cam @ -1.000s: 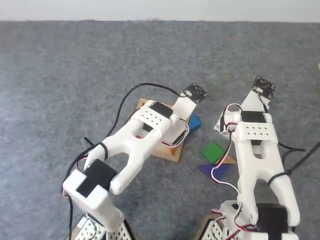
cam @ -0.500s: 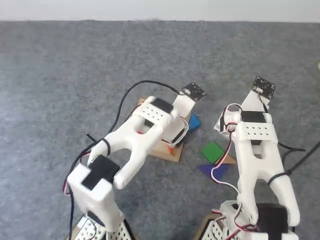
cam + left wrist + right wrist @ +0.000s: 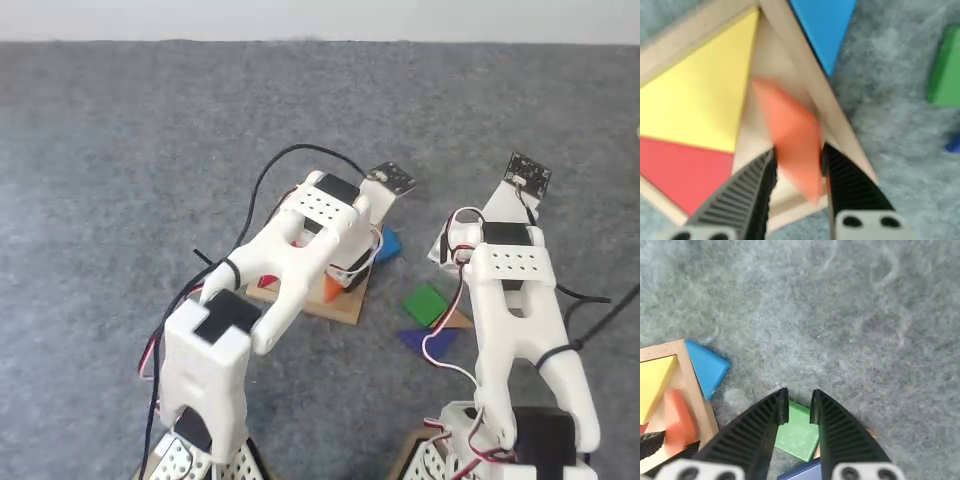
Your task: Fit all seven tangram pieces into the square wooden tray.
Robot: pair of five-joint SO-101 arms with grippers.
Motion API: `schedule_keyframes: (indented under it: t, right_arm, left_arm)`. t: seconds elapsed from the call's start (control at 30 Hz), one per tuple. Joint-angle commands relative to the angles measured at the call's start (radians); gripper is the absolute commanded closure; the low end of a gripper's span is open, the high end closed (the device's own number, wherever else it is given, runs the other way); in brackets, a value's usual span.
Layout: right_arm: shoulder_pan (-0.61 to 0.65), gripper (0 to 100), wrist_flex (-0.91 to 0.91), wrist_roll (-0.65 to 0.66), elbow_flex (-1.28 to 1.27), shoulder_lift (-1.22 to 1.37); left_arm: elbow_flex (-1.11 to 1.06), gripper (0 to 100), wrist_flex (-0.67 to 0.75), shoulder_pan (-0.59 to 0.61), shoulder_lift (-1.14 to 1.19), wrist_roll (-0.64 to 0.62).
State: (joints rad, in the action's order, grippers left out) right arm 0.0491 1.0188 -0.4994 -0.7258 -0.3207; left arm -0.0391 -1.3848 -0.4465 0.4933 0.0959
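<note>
Your left pincer (image 3: 797, 152) was closing on the orange piece (image 3: 790, 135), one jaw on each side. The piece was just inside the tray (image 3: 837, 122), over the bare strip of wood between the tray's rim and the yellow triangle (image 3: 700, 95). The piece's long axis ran roughly along that rim, and it looked tilted rather than flat, so I judged the next move to depend on that strip. The gap lay directly under the pincer, so you needed to lower the piece, not move it sideways. The red triangle (image 3: 680, 170) sat inside the tray beside the yellow one. The blue triangle (image 3: 822, 25) lay outside, touching the tray's rim. Your right pincer (image 3: 799, 407) hung well away from the tray, above the green square (image 3: 797, 437) on the desk (image 3: 865, 315). Its jaws were narrowly parted and held nothing.
</note>
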Motion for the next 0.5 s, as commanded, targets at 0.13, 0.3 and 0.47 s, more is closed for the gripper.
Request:
schedule_keyframes:
  t: [0.13,0.3,0.47]
  right_arm:
    - [-0.007,91.9,0.005,0.018,0.011,-0.056]
    - [-0.007,91.9,0.005,0.018,0.011,-0.056]
    - [-0.007,91.9,0.005,0.018,0.011,-0.056]
  left_arm:
    - [0.025,87,-0.074,0.0,0.087,0.061]
    - [0.036,87,-0.083,-0.009,0.095,0.078]
    - [0.036,89,-0.083,-0.008,0.092,0.078]
